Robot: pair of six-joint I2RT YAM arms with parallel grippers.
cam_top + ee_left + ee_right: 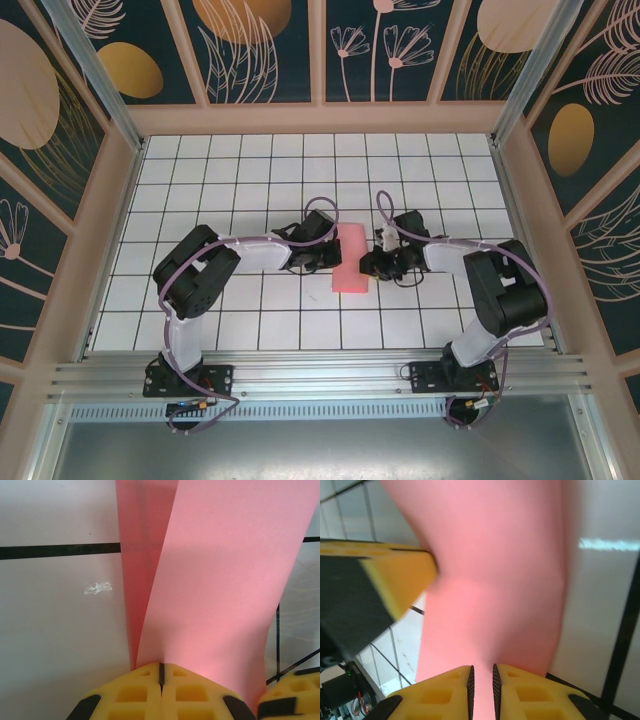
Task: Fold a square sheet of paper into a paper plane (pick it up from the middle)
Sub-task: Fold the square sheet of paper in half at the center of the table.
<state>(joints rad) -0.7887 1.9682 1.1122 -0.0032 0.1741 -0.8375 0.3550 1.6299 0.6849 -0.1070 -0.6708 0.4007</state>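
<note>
The square sheet of paper (351,262) is salmon pink and folded over into a narrow strip in the middle of the grid table. In the left wrist view two layers of the paper (220,580) rise from my left gripper (161,668), which is shut on its edge. My left gripper (326,262) is at the strip's left side and my right gripper (373,263) is at its right side. In the right wrist view my right gripper (482,674) stands slightly open, with the paper (500,580) beyond its fingertips, seen through the narrow gap between them. No paper plane shape shows.
The white grid table (250,170) is fenced by wooden walls (320,118) at the back and sides. Both arms reach inward from the metal rail (320,375) at the near edge. The left gripper's yellow finger (395,575) sits close at the left of the right wrist view.
</note>
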